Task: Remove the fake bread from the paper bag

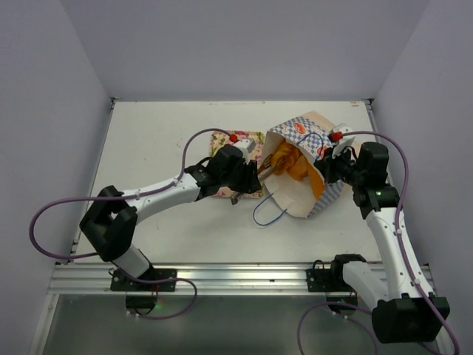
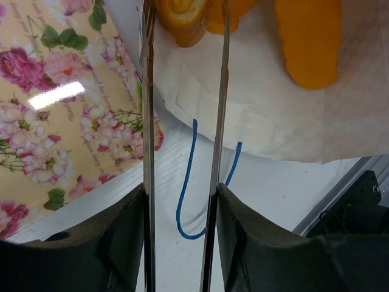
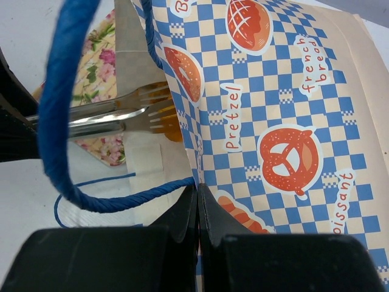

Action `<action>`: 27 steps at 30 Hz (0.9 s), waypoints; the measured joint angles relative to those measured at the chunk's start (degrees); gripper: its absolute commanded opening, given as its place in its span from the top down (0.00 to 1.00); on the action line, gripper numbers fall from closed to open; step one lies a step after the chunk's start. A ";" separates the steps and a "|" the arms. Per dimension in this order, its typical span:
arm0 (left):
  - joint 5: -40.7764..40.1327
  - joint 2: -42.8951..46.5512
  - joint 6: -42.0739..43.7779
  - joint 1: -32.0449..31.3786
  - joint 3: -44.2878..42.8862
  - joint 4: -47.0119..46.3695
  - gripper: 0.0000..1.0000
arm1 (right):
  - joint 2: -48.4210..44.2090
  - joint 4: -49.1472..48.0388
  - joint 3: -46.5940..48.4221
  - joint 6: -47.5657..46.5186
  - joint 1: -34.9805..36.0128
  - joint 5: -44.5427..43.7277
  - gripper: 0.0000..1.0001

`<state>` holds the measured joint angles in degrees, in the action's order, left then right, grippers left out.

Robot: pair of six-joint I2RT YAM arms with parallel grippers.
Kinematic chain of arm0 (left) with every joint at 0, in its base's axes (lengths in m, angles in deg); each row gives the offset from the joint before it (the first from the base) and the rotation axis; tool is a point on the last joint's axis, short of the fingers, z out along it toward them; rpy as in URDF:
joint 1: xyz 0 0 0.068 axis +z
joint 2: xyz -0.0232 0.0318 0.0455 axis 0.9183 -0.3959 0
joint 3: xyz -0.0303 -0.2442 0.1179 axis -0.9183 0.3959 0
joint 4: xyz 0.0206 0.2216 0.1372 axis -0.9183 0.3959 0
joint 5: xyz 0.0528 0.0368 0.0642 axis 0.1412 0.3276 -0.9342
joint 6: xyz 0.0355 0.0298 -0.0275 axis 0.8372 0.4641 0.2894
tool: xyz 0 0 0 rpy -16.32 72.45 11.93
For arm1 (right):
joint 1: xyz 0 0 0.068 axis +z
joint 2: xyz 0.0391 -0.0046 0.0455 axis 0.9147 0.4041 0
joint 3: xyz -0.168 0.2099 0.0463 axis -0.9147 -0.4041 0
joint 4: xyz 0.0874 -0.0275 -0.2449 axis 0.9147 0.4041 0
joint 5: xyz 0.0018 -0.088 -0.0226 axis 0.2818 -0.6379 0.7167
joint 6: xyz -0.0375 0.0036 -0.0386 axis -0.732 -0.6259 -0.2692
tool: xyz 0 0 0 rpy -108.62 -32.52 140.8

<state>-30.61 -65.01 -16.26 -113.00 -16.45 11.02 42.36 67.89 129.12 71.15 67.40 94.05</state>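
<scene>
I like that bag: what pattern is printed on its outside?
Paper bag: blue-and-cream checks with orange bread pictures; clearest in the right wrist view.

White table (image 1: 162,126) carries flowered tray (image 2: 61,134) beside paper bag (image 1: 292,196)

The paper bag (image 1: 297,200) hides most of the fake bread (image 1: 294,166) (shapes unclear).
</scene>
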 measured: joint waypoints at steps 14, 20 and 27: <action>0.57 -4.35 -0.07 0.07 -3.48 -0.35 0.70 | -0.15 -0.17 -0.09 0.00 0.00 0.00 1.00; 1.09 -4.39 -0.39 0.17 -3.69 -0.33 1.00 | -0.48 -0.42 -0.11 0.00 -0.02 -0.22 1.00; 2.27 -1.97 0.11 0.20 -3.54 1.33 1.00 | -0.48 -0.90 -0.13 0.96 0.00 -2.38 1.00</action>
<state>-28.34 -66.98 -16.15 -112.81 -20.00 12.36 41.88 66.99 128.99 72.11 67.40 91.67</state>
